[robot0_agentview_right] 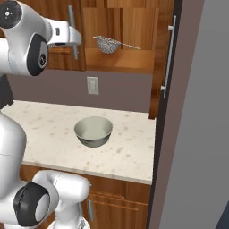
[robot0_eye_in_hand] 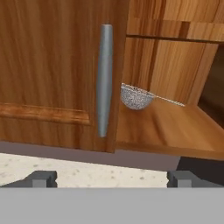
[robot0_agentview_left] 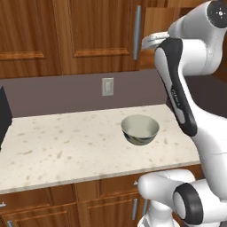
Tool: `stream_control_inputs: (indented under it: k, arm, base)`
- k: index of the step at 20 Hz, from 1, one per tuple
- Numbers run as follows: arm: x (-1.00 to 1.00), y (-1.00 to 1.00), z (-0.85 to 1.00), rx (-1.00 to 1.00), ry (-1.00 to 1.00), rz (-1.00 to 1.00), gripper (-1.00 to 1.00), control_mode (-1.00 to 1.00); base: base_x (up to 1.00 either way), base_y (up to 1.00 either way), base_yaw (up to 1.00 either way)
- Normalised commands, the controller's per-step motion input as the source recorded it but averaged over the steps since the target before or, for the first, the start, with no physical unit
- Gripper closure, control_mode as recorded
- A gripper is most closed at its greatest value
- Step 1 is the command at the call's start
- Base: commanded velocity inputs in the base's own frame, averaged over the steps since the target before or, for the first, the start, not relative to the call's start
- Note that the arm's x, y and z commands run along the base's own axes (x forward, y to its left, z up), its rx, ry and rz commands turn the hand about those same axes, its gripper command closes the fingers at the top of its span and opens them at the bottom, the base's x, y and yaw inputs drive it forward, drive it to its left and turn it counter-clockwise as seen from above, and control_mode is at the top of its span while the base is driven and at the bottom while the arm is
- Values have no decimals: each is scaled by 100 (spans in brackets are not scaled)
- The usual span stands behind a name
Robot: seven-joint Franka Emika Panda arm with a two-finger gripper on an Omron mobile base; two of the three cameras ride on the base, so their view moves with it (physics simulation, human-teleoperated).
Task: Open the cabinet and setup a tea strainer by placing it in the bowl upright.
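Observation:
The cabinet has its left door shut, with the long silver handle straight ahead in the hand view. Its right door is swung open, baring the wooden shelf. The tea strainer rests on that shelf, its wire handle pointing right. The bowl sits upright and empty on the speckled counter below. My gripper is open and holds nothing. It hovers in front of the shut door's handle, left of the strainer and well short of it.
A wall outlet is on the grey backsplash behind the bowl. Something black stands at the counter's left end. The open door's edge and a tall grey surface close off the right side. Low cabinets run under the counter.

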Motion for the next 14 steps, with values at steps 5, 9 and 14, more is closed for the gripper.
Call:
stream_control_inputs:
  k: [5, 9, 14]
  arm:
    - [29, 0, -1, 0, 4, -8, -100, -100]
    - [32, 0, 0, -1, 0, -12, -100, -100]
    - [34, 17, -1, 0, 0, -14, -100, -100]
  base:
    - [0, 0, 0]
    - [0, 0, 0]
    - [0, 0, 0]
